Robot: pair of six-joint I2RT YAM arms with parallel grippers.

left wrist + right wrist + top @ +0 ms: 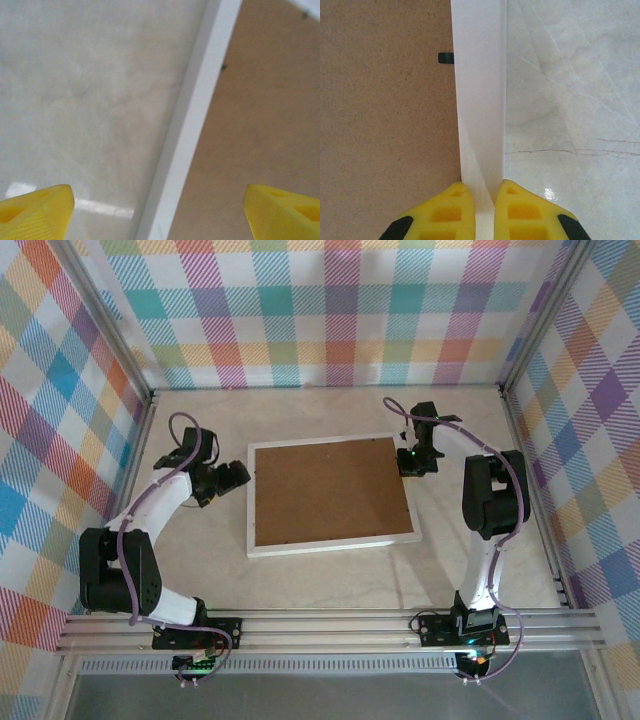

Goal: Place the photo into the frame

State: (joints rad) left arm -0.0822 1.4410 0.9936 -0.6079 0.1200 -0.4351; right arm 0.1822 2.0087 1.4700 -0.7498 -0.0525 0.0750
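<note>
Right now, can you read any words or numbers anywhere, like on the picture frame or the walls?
There are none: no word, number or sign can be read in any view.
frame: plain white border, no print.
brown board on its back: blank.
black tab at the board's edge: no marking.
checked walls: coloured pattern, no letters.

A pale, marble-patterned tabletop [330, 585] is seen, veined faintly in grey and crossed by thin dark lines [570, 150]. It is enclosed on its far, left and right sides by walls [330, 310] patterned in pastel plaid, which are met at the tabletop's far corners by aluminium posts [112, 330]. Along its near edge, aluminium rails [330, 625] are laid. Small bright glints of light [105, 207] are reflected on its glossy surface.
</note>
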